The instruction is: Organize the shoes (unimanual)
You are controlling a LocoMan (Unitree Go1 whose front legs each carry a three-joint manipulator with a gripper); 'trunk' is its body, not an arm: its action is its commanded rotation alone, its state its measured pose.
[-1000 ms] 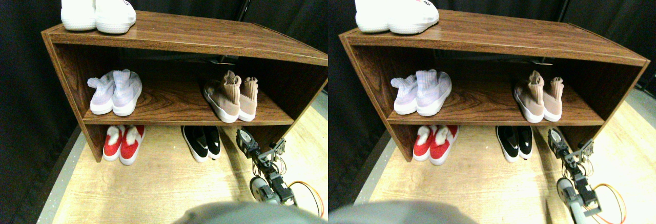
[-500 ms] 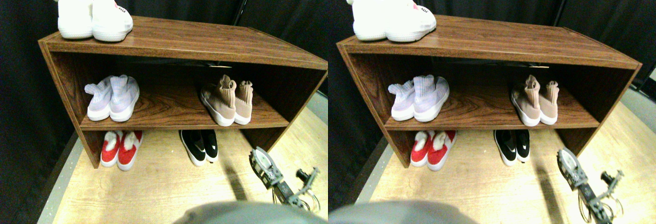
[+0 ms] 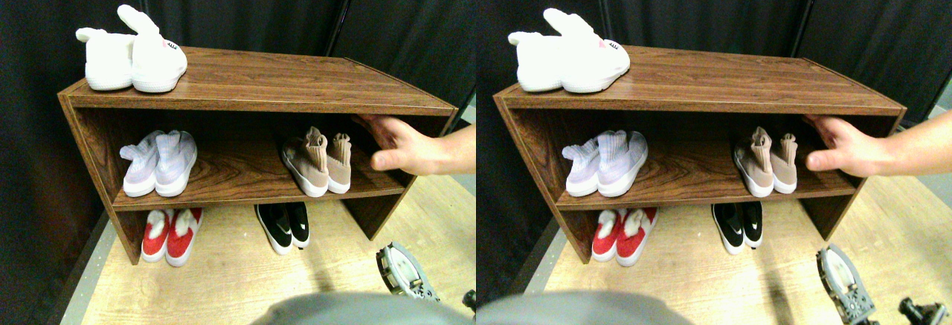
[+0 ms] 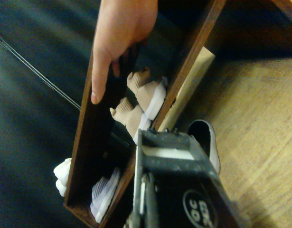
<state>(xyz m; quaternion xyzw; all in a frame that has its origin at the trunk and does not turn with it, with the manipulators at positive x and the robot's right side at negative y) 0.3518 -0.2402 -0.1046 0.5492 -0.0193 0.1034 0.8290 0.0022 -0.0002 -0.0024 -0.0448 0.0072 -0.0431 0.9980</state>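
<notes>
Stereo pair view: A person's hand [image 3: 405, 146] reaches in from the right at the middle shelf of the wooden shoe rack [image 3: 253, 94], just beside the tan sock sneakers [image 3: 320, 163], not touching them. It wasn't there 0.5 s ago. The right gripper [image 3: 405, 273], which stood up by the black slip-ons [image 3: 286, 224] a second back, has pulled back to hover above the floor at lower right, well clear of the rack. White bunny shoes [image 3: 130, 56] sit up top, lavender sneakers [image 3: 158, 163] mid-shelf left, red shoes [image 3: 167, 234] on the floor below.

Wrist view: The hand hovers over the tan pair inside the rack; one black slip-on lies just beyond the jaw frame. Jaw gap doesn't show (can't tell if wide or closed), and nothing is seen held. Likely a reset betw. robot moves.
</notes>
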